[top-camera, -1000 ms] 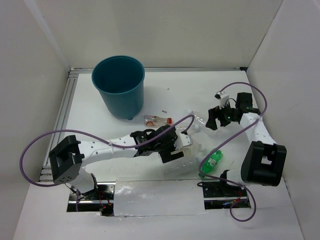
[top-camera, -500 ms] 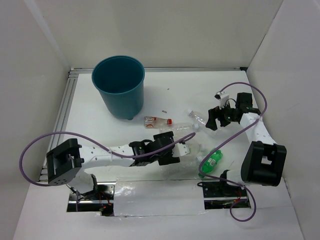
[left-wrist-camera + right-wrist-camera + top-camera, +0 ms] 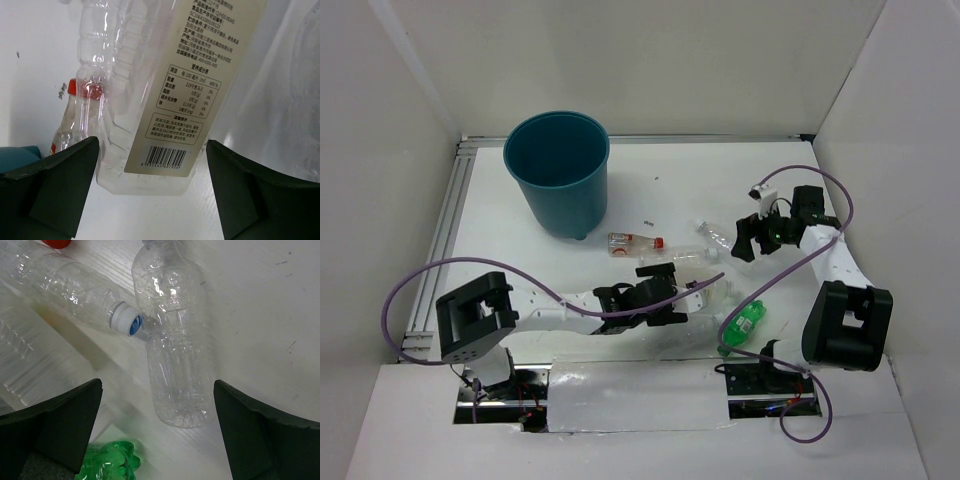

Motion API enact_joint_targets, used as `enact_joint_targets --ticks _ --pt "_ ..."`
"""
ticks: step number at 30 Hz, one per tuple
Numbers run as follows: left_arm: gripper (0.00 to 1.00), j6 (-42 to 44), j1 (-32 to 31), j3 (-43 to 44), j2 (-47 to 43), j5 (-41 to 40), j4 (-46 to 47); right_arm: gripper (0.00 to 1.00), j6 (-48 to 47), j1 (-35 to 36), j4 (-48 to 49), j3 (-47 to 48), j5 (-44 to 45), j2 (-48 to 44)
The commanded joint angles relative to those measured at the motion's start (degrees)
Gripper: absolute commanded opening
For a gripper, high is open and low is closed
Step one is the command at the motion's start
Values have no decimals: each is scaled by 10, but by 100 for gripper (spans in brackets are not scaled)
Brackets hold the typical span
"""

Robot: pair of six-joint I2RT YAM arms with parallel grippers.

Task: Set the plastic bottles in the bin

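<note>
While spread open, holding nothing, close left gripper [image 3: 152, 145] gently across labelled bottle [image 3: 195, 75] at twelve o'clock: probably light, slippery, crushable.

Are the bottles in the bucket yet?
Not yet. No bottle shows inside the bin. The left jaws are open around a labelled bottle, not gripping. The green bottle, red-capped bottle and a clear bottle lie on the table.

The left arm [image 3: 558, 312] moved back
It has slid toward 6 o'clock, so a clear bottle [image 3: 675, 257] at its 12 o'clock shows now.
</note>
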Motion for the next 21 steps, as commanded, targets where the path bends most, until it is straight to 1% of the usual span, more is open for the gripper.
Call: enact_joint_targets --ticks 1,3,5,6,8,9,10,11,12,21 --pt "100 -4 0 -2 36 18 27 99 -9 -3 -12 1 -6 5" --pt "95 -9 0 4 47 18 27 99 -14 -3 -12 -5 -6 5" --pt "86 -16 0 10 53 13 27 99 -14 -3 -12 -5 -6 5" --pt "73 -21 0 10 53 8 33 99 -14 -3 -12 -5 -6 5" --pt "62 -21 0 16 39 2 33 99 -14 -3 -12 -5 -1 5" --pt "54 -26 0 21 32 2 28 99 -14 -3 -12 -10 -1 5" --pt "12 -26 0 28 26 2 23 99 -14 -3 -12 -10 -1 5" --pt "3 -31 0 33 16 -14 23 99 -14 -3 -12 -10 -1 5" --pt "0 -31 0 38 10 -14 13 99 -14 -3 -12 -10 -1 5" --pt "0 -58 5 80 -74 -19 -40 99 -14 -9 -12 -10 -6 5"
